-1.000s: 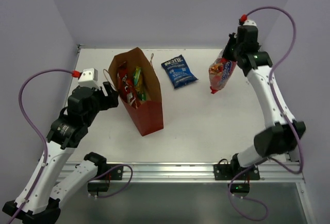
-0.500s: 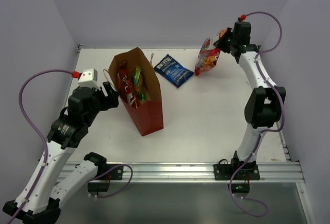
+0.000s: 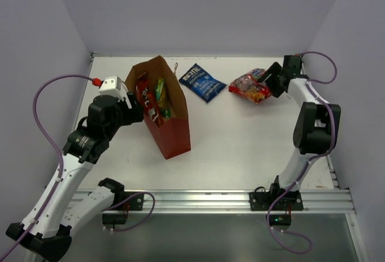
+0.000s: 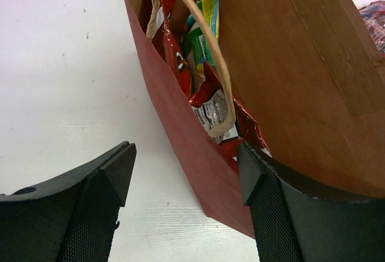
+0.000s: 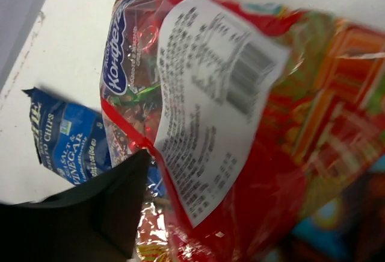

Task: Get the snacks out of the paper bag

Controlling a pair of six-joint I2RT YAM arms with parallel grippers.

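The tall red paper bag (image 3: 174, 129) stands left of centre with its brown mouth open. Inside it show two red-and-silver snacks (image 4: 180, 63) (image 4: 219, 108) and a green-yellow one (image 4: 206, 15). My left gripper (image 3: 135, 102) is open at the bag's left rim. In the left wrist view the red wall (image 4: 198, 153) runs between its fingers (image 4: 102, 202). A blue packet (image 3: 203, 82) lies on the table at the back. Right of it lies the larger red multicolour packet (image 3: 251, 85). My right gripper (image 3: 274, 81) is open at that packet's right end. The packet (image 5: 240, 123) fills the right wrist view, hiding one finger.
The bag's cord handle (image 4: 210, 51) loops across its mouth. The table's back edge meets the wall just behind the two loose packets. The right arm (image 3: 313, 123) stretches along the right side. The arms' mounting rail (image 3: 210, 199) runs along the near edge.
The right arm swung to the back and lowered the red multicolour packet onto the table beside the blue one, then its jaws opened. The left gripper shifted closer to the bag's rim.
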